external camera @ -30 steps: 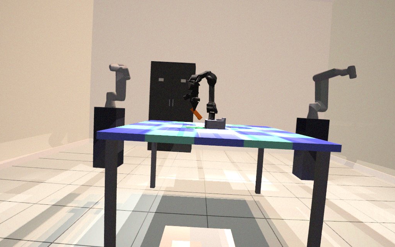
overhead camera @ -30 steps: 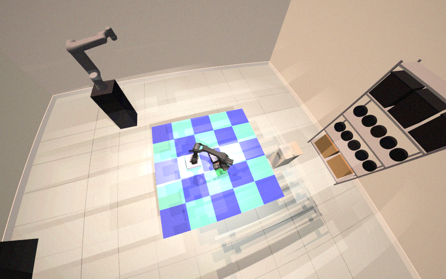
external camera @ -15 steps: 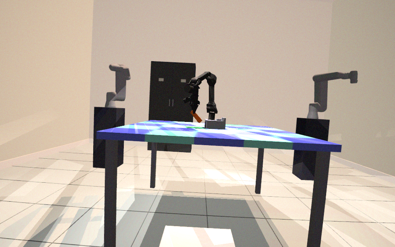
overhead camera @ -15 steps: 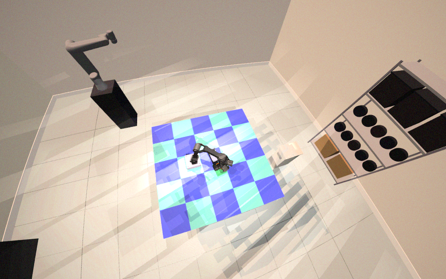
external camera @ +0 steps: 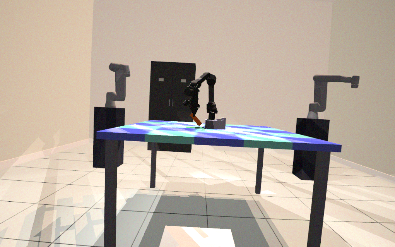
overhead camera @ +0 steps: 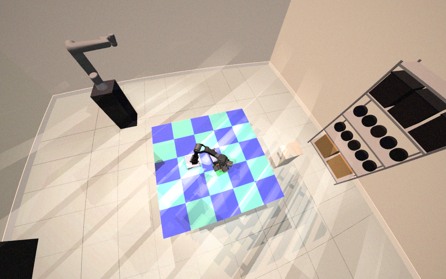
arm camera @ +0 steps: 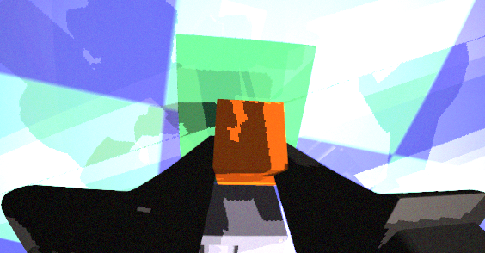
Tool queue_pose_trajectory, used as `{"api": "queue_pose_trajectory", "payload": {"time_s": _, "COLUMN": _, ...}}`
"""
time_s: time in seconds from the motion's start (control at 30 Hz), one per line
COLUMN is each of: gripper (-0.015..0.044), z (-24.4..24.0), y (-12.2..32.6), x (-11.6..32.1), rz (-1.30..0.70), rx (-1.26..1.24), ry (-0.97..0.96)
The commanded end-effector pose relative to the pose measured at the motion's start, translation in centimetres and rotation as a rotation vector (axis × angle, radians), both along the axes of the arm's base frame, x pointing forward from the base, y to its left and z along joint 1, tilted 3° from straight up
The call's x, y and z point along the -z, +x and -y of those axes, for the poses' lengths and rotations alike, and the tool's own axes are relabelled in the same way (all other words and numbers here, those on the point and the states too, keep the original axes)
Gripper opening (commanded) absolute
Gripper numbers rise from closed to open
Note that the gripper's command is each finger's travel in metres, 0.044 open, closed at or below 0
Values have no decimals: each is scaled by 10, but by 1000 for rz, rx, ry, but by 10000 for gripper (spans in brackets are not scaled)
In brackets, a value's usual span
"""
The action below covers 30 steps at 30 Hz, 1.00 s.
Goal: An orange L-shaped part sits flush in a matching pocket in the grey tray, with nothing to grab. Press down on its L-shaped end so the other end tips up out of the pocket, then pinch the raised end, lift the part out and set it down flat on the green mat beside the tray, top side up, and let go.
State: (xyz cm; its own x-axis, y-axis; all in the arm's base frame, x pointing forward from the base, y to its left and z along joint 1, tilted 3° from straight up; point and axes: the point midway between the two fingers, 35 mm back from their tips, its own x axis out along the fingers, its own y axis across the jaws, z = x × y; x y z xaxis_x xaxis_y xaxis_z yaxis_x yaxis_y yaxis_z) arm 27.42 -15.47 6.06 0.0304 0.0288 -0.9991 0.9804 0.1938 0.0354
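Observation:
My gripper (external camera: 194, 114) (arm camera: 244, 145) is shut on the orange part (external camera: 195, 119) (arm camera: 241, 138). The part is held by its upper end and slants steeply, its lower end pointing toward the tray and low over the table in the exterior view. The green mat (overhead camera: 220, 172) (external camera: 190, 127) (arm camera: 245, 50) lies flat under and beyond the part, with nothing resting on it. The grey tray (external camera: 215, 124) (arm camera: 258, 216) stands beside the mat. The arm hides much of both in the top view. The part's L shape cannot be made out.
The arm's white base plate (overhead camera: 188, 166) is on the checkered table (overhead camera: 200, 213) (external camera: 218, 142), left of the mat in the top view. Two other arms on dark pedestals (external camera: 108, 138) (external camera: 310, 147) stand off the table. A dark cabinet (external camera: 171, 92) is behind.

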Motion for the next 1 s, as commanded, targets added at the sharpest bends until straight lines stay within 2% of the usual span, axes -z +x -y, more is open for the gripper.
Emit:
{"api": "queue_pose_trajectory", "payload": {"time_s": 0.0, "gripper": 0, "z": -1, "y": -3, "x": 9, "rz": -13, "rx": 3, "ry": 2}}
{"api": "queue_pose_trajectory", "payload": {"time_s": 0.9, "gripper": 0, "z": -1, "y": -2, "x": 12, "rz": -7, "rx": 0, "ry": 4}}
{"api": "queue_pose_trajectory", "payload": {"time_s": 0.97, "gripper": 53, "z": -1, "y": -2, "x": 12, "rz": -7, "rx": 0, "ry": 4}}
